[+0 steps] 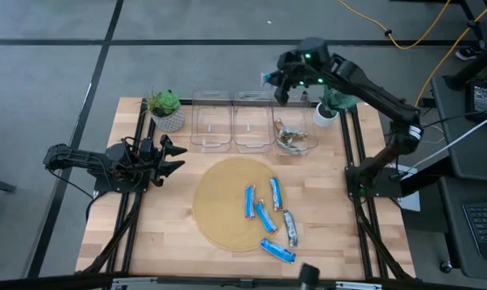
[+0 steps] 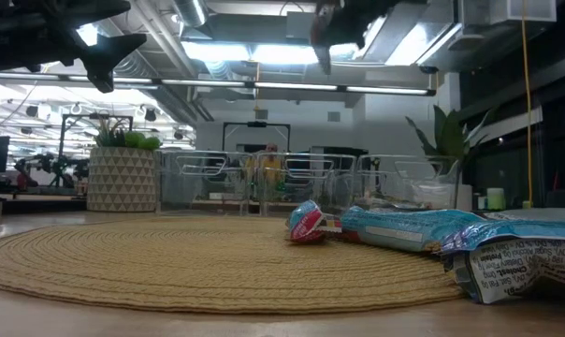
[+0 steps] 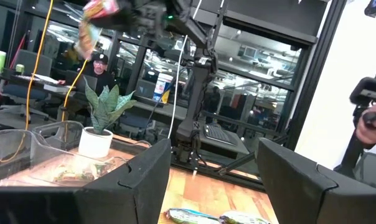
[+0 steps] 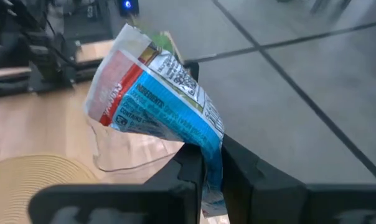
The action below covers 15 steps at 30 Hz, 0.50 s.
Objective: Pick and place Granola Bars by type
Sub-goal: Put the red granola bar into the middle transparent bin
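Observation:
My right gripper (image 1: 277, 83) hangs high over the far rims of the clear bins, shut on a blue granola bar (image 4: 154, 87). That bar also shows in the high view (image 1: 268, 78) and the left wrist view (image 3: 93, 25). Several more bars lie on and beside the round woven mat (image 1: 219, 209): blue ones (image 1: 249, 201), (image 1: 276, 193), (image 1: 277, 250) and a silvery one (image 1: 290, 228). The right bin (image 1: 293, 133) holds green-brown bars (image 1: 290, 138). My left gripper (image 1: 175, 157) waits open at the table's left, touching nothing. My right gripper pinches the blue bar between its two fingers by one end of the wrapper (image 4: 211, 146). The fingers slant downward toward the table's left. The bar sticks out beyond the fingertips, its free crimped end (image 4: 122, 46) farthest from them, lifted clear of everything.
Three clear bins stand in a row at the far side: left (image 1: 211, 121), middle (image 1: 251, 121), right. A potted plant stands at each end of the row (image 1: 167, 109), (image 1: 328, 109). A person (image 3: 101, 62) sits beyond the table.

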Available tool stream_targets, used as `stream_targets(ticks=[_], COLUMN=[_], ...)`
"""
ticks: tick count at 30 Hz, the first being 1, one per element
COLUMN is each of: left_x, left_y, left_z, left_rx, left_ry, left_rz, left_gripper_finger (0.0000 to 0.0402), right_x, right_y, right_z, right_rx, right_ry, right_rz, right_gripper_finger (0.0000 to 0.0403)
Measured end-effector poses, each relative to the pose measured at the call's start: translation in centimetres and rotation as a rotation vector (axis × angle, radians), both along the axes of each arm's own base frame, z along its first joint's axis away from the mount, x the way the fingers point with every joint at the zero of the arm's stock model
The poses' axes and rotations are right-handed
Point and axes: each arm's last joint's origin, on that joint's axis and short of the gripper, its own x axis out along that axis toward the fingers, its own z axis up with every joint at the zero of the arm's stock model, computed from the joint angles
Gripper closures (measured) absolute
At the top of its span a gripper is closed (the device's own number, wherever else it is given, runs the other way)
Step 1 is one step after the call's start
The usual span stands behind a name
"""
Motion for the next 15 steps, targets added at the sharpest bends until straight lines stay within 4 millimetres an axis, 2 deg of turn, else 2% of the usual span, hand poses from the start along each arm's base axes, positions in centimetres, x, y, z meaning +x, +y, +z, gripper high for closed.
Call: stream_targets(ticks=[5,15], left_x=[0.0,0.0], left_y=[0.0,0.0], left_z=[0.0,0.0], left_rx=[0.0,0.0], left_ry=[0.0,0.0], left_rz=[0.0,0.0], left_gripper_finger=[0.0176,0.0176], right_x=[1.9,6.1], right_y=[-1.9,-4.9], right_z=[-2.9,-11.0], right_rx=[0.016,0.146], right_ry=[0.068,0.252], right_rz=[0.016,0.017], right_gripper_finger=[0.0358,0.0358])
